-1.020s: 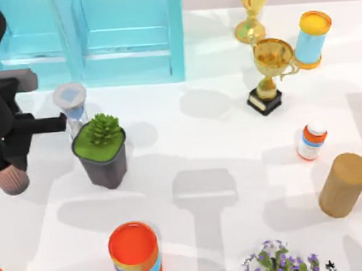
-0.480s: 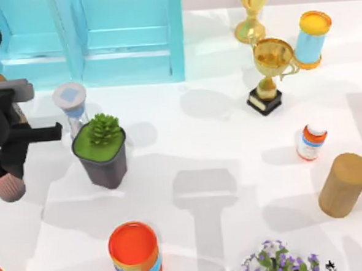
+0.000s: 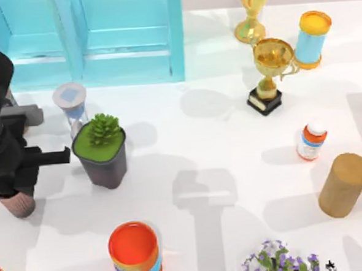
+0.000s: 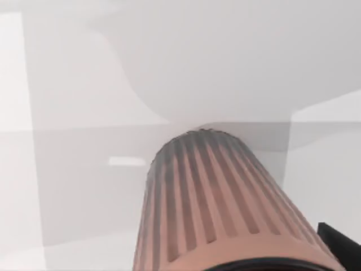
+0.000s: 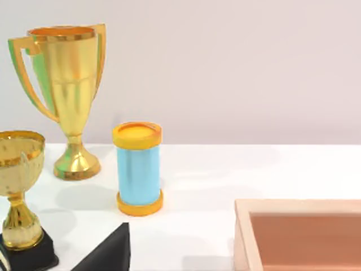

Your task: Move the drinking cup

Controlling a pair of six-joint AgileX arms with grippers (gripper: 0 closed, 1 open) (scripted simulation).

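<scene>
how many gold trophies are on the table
2: a tall trophy at the table's far edge right of centre, and a shorter trophy on a black base just in front of it. More could lie outside the views.

Copper-brown drinking cup (image 4: 225, 209) (ribbed sides)

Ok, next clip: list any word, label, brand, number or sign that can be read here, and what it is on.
No readable text.
Pill bottle: orange and blue label, nothing legible.
Orange can: blue band, no lettering to make out.
Yellow-capped blue can: plain.
Trophy: black base, no inscription visible.
Drinking cup, under the left gripper: ribbed, unmarked.
</scene>
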